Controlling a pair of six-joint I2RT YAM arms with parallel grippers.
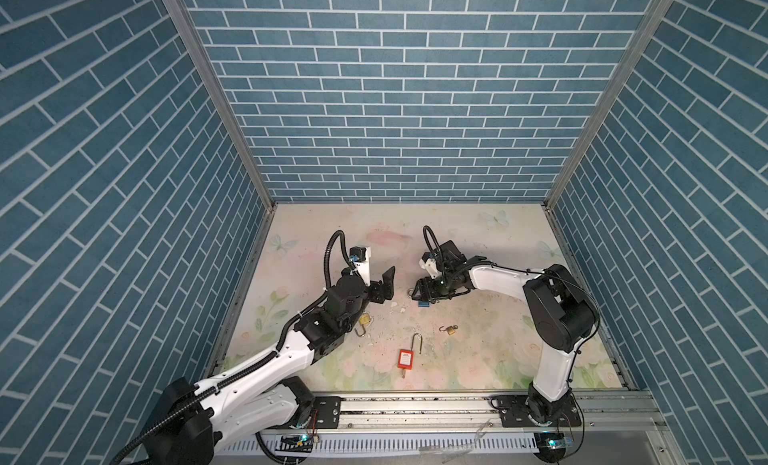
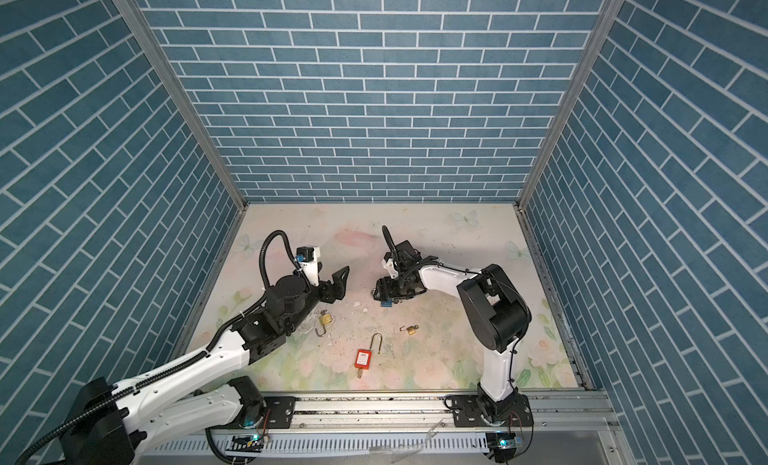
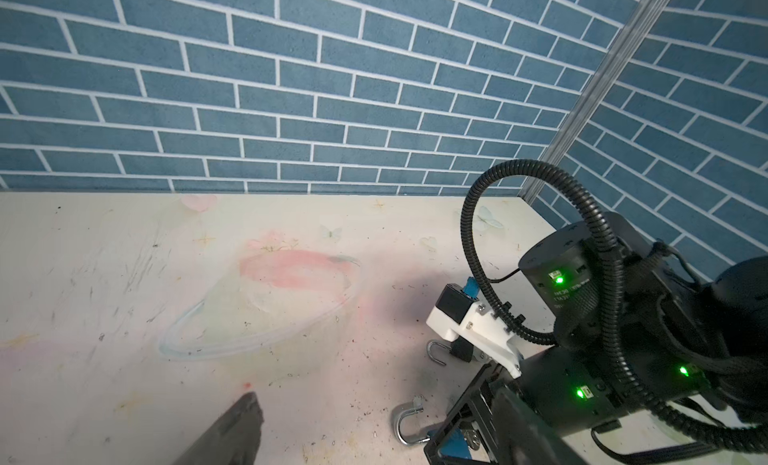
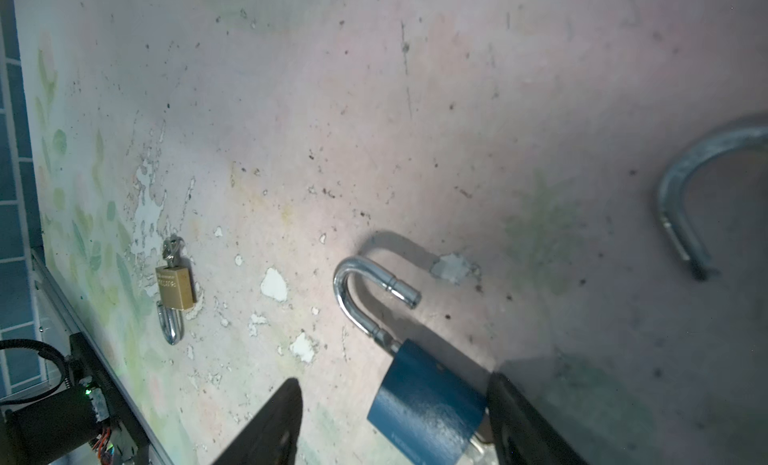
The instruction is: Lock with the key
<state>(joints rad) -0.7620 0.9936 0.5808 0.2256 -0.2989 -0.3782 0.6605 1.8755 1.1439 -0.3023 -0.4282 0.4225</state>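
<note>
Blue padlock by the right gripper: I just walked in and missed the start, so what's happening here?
The right gripper straddles the blue padlock, which lies on the table with its shackle open. One finger sits against its body and the other stands clear, so nothing is gripped yet. The left gripper hovers open and empty.

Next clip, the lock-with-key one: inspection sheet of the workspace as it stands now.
Surface: floral mat, scuffed, coating chipped.
Job's things: blue padlock, shackle open, inside the right gripper; red padlock and brass padlock, open, keys in; small brass padlock apart.
Clutter: white flakes; silver shackle, body hidden.
Grippers: left gripper open, empty; right gripper open, one jaw touching the blue padlock.
Cables: black conduit looped at each wrist.
Surroundings: blue brick-pattern walls; metal rail in front.
</note>
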